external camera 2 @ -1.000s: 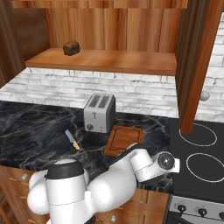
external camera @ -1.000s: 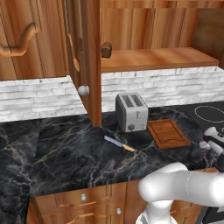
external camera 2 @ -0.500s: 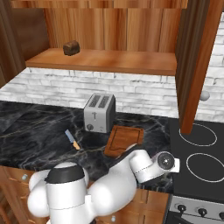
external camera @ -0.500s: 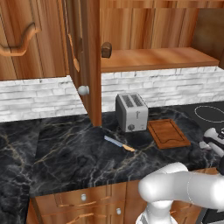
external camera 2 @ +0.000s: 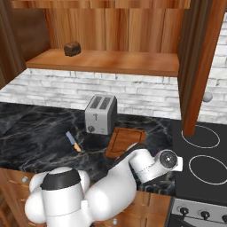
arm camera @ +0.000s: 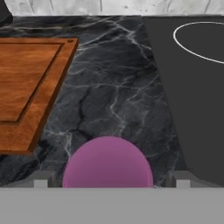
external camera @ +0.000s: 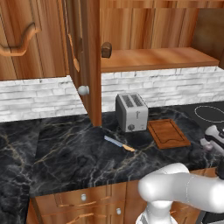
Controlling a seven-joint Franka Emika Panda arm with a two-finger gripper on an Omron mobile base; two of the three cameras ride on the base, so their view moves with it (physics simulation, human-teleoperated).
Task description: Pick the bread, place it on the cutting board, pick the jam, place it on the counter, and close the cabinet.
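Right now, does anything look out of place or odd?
Yes. The bread sits on the cabinet shelf, while the cutting board is bare. A knife lies loose on the counter. Nothing looks spilled or damaged.

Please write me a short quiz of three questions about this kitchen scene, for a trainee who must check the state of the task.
1. Where does the bread lie?
A. on the stove
B. on the cabinet shelf
C. in a drawer
2. True or false: the cutting board has nothing on it.
3. Fill in the missing word: in the hand view, the purple lid of the jam stands on the counter between jaws that are ___.

Key: 1 B; 2 true; 3 open.
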